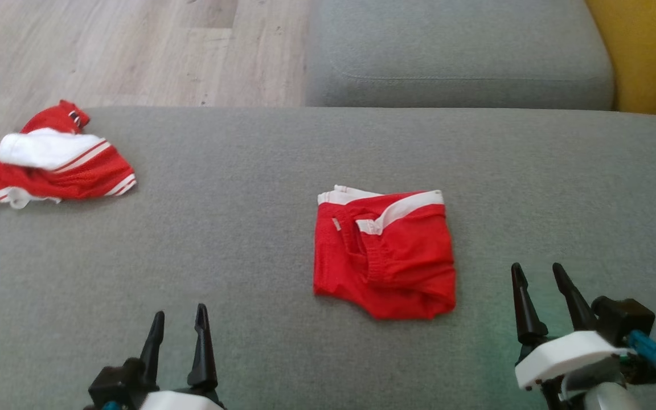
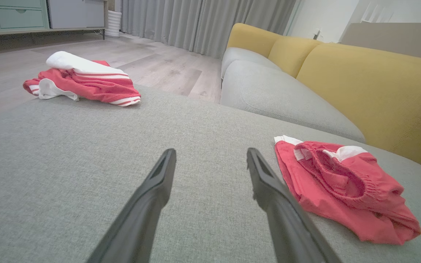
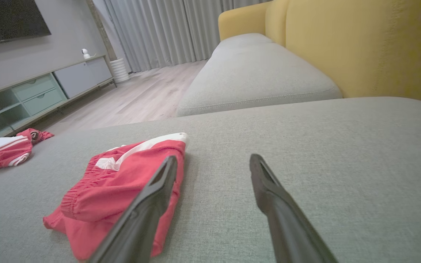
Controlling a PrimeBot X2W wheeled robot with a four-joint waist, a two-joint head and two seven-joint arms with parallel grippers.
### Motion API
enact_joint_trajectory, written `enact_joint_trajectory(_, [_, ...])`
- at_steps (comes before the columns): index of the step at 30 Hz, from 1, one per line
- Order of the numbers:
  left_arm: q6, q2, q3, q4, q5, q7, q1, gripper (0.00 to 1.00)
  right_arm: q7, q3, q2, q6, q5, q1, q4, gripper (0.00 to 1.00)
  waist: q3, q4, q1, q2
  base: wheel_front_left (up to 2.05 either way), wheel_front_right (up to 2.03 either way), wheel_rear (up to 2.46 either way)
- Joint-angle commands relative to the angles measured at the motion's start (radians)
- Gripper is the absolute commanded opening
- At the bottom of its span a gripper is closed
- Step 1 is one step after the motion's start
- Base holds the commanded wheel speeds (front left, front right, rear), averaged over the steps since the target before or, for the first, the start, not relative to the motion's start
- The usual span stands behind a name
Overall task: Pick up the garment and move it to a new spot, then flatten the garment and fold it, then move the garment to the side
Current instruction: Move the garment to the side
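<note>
**Head view.** The garment, red shorts with white stripes, lies in a compact, roughly square bundle at the middle of the grey seat cushion. A white stripe lies along its far edge, and a second band of white and gathered elastic shows across its top layer. The left gripper and the right gripper stand near the lower edge on either side of the garment, each apart from it, fingers spread and holding nothing. The frame cuts off both gripper bodies. A second garment, red with white stripes, is crumpled at the cushion's far left corner; a small mark on it is too small to read.

**Left wrist view.** The left gripper is released above bare cushion. The garment lies to the right of the fingers, its elastic opening puckered upward. Its underside is hidden.

**Right wrist view.** The right gripper is likewise released and empty. The garment lies at lower left, and the finger on that side crosses in front of its edge and hides a strip of it.
</note>
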Motion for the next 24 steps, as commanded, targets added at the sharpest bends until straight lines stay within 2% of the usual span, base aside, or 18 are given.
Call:
enact_joint_trajectory(1, [-0.004, -0.001, 0.038, -0.023, 0.008, -0.012, -0.047, 1.0, 0.011, 0.021, -0.004, 0.007, 0.006, -0.036, -0.033, 1.0, 0.009, 0.014, 0.0, 0.0, 0.0, 0.0, 0.0])
enact_joint_trajectory(11, [-0.016, -0.027, 0.035, -0.013, 0.015, -0.012, -0.071, 1.0, 0.135, -0.012, -0.004, 0.007, 0.012, -0.215, 0.059, 1.0, 0.066, 0.103, 0.0, 0.0, 0.0, 0.0, 0.0])
enact_joint_trajectory(20, [-0.036, -0.055, 0.047, 0.003, 0.034, -0.012, -0.096, 1.0, 0.198, -0.076, -0.004, 0.007, -0.068, -0.33, 0.276, 1.0, 0.123, 0.216, 0.0, 0.0, 0.0, 0.0, 0.0])
enact_joint_trajectory(24, [-0.043, -0.059, 0.061, 0.009, 0.043, -0.012, -0.092, 1.0, 0.208, -0.064, -0.004, 0.007, -0.036, -0.342, 0.356, 1.0, 0.135, 0.233, 0.0, 0.0, 0.0, 0.0, 0.0])
